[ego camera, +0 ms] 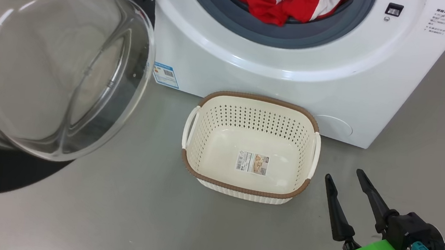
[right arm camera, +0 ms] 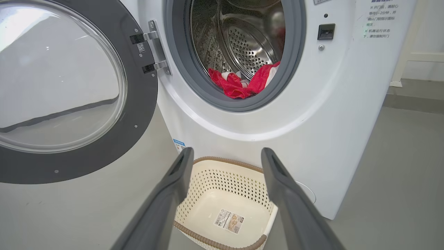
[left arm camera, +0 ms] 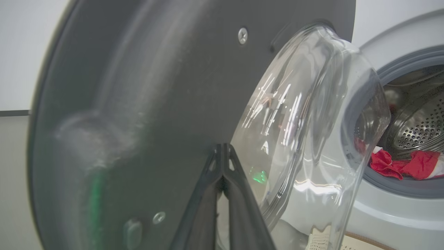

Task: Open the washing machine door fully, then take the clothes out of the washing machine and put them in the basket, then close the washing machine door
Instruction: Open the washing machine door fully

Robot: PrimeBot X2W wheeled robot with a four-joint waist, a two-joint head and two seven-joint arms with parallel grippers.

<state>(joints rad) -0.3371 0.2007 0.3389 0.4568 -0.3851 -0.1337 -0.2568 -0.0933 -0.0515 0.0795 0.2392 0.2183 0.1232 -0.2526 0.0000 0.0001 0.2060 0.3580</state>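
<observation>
Left jaws pressed together near washing machine door (left arm camera: 138, 86); right jaws spread toward basket (ego camera: 259, 98).

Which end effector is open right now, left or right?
The right end effector, its two fingers spread wide beside the basket. The left end effector has its fingers pressed together, by the washing machine door.

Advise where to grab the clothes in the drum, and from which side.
Pinch the bunched red fold of the clothes nearest the grey seal. Come straight in from the front with the open right tool: the pile lies low at the front lip of the drum, and the swung-open door crowds the left.
</observation>
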